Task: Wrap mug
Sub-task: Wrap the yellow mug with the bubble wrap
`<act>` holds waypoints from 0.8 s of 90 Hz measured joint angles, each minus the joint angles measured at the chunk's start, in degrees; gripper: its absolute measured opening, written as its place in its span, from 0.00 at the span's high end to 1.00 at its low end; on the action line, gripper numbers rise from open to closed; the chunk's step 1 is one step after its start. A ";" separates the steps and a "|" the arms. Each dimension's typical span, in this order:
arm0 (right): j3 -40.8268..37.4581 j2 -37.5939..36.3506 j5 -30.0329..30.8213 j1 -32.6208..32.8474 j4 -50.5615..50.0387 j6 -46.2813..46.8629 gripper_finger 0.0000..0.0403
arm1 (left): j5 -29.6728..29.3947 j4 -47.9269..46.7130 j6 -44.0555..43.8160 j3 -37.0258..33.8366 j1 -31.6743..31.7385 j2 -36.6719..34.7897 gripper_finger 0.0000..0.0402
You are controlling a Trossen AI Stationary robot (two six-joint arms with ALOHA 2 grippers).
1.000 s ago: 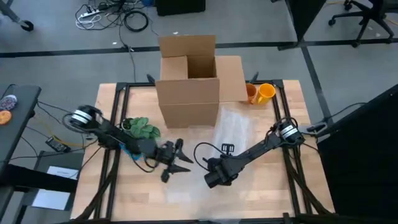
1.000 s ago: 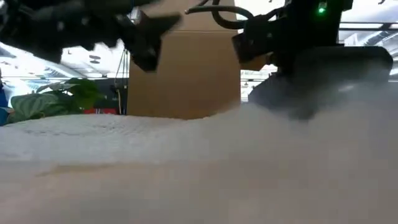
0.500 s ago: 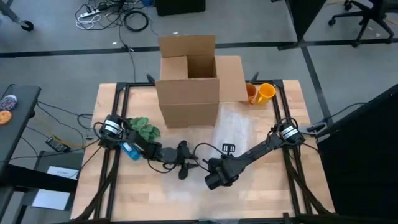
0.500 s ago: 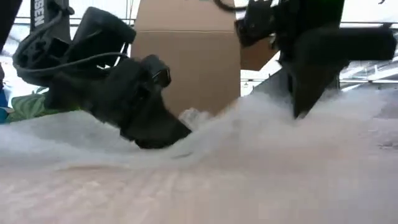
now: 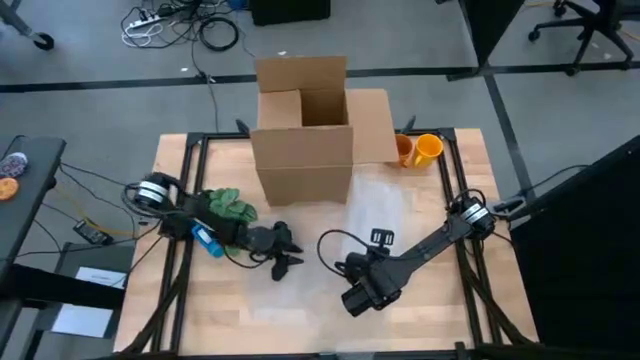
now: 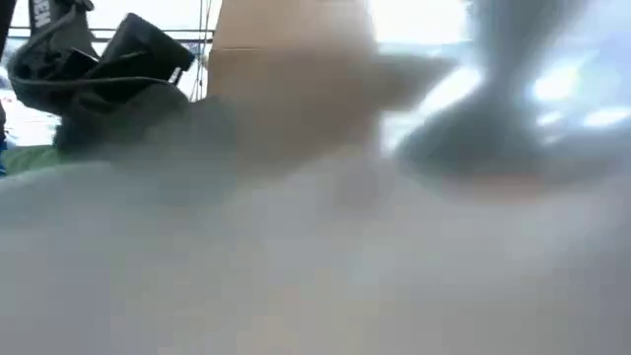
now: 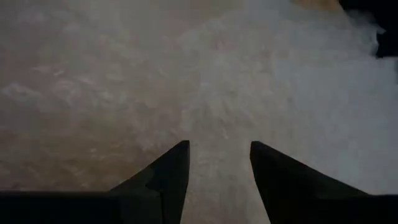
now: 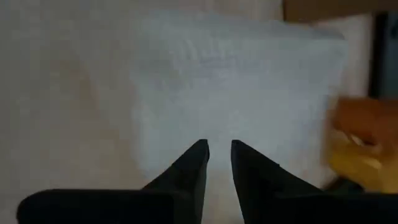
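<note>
Under both grippers lies the clear wrap [image 5: 375, 215]; the left gripper [image 5: 282, 262] has fingers apart; the right gripper [image 5: 357, 297], fingers nearly together, holds nothing over the flat wrap, probably meant for the orange mug [image 5: 427, 148], far beyond it.

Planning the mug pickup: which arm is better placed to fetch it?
Likely right: the orange mug stands at the far right, on the side of the right hand; the left hand sits farther off, left of centre.
</note>
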 joint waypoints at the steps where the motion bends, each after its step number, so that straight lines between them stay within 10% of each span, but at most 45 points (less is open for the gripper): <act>1: -0.15 -0.06 0.09 0.00 -0.08 0.06 0.87 | 0.25 -0.49 -0.26 -0.26 0.00 -0.63 0.61; 34: -12.91 -0.12 3.12 -2.21 15.14 -2.51 0.87 | -0.50 1.41 5.72 -4.55 -0.04 -18.29 0.61; 51: -23.15 -0.01 -0.67 -6.12 25.09 -5.81 0.88 | -12.72 9.64 11.99 -4.44 -0.48 -14.22 0.61; 72: -30.12 -0.10 -12.17 -6.85 13.56 -0.49 0.92 | -16.97 10.36 7.66 -4.42 -0.50 -2.87 0.61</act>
